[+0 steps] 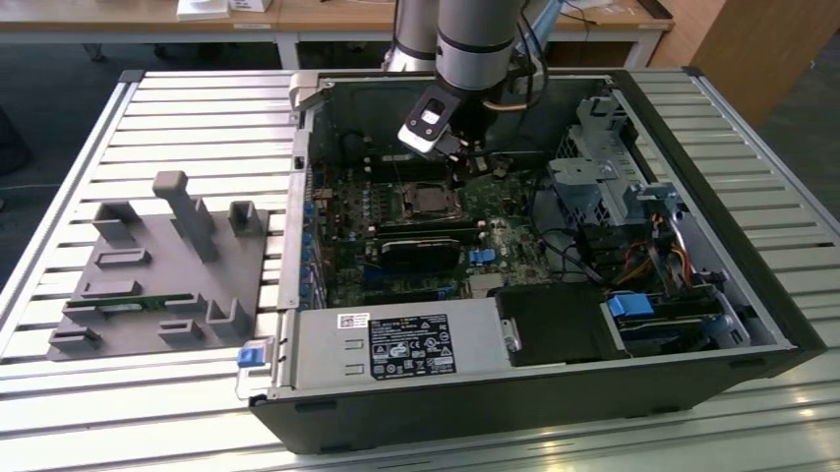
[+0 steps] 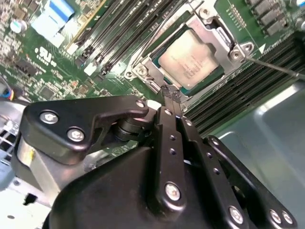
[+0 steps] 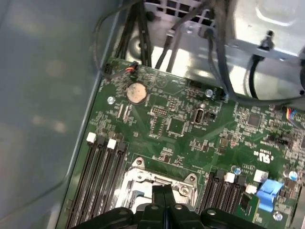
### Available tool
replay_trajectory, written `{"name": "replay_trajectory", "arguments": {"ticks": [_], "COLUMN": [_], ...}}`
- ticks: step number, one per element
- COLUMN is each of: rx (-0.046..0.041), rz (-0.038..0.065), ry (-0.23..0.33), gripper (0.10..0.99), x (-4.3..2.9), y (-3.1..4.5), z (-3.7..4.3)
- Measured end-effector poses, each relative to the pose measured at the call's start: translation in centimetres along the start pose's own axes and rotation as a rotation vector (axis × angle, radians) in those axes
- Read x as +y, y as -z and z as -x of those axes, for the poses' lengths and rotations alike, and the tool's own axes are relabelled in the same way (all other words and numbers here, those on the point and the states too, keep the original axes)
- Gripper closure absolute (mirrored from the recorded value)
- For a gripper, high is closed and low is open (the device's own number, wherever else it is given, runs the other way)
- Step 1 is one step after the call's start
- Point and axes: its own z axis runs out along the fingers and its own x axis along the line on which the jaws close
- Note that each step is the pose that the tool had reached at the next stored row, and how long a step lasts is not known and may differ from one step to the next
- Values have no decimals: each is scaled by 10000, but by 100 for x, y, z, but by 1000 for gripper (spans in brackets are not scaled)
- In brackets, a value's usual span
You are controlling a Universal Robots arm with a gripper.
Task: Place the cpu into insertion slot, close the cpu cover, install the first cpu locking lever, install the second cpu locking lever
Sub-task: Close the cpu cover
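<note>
Cpu [image 2: 190, 59] sits framed by the cpu cover [image 2: 214, 27]; gripper [image 2: 170, 93], pinched closed and empty, at its edge.

Exterior view high, far, looking down into case [image 1: 525, 408] — both wrist views hug insertion slot [image 2: 143, 71] [image 3: 138, 183].

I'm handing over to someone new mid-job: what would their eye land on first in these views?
The silvery cpu, seated in the insertion slot with the cpu cover framing it, stands out in the second wrist view. The gripper sits at the slot's edge, fingers pressed together. In the exterior view the arm reaches into an open computer case, a grey fixture tray on the exterior view's left.
</note>
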Motion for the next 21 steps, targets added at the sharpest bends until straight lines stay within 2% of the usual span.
{"name": "replay_trajectory", "arguments": {"ticks": [5, 10, 17, 21], "rx": [13, 16, 16, 17], "rz": [-72, -75, -77, -76], "ry": [-110, -112, -110, -111], "gripper": [980, 980, 980, 980], "x": [-35, -190, -336, -386], "y": [-44, -62, -80, -111], "z": [-7, -45, -81, -93]}}
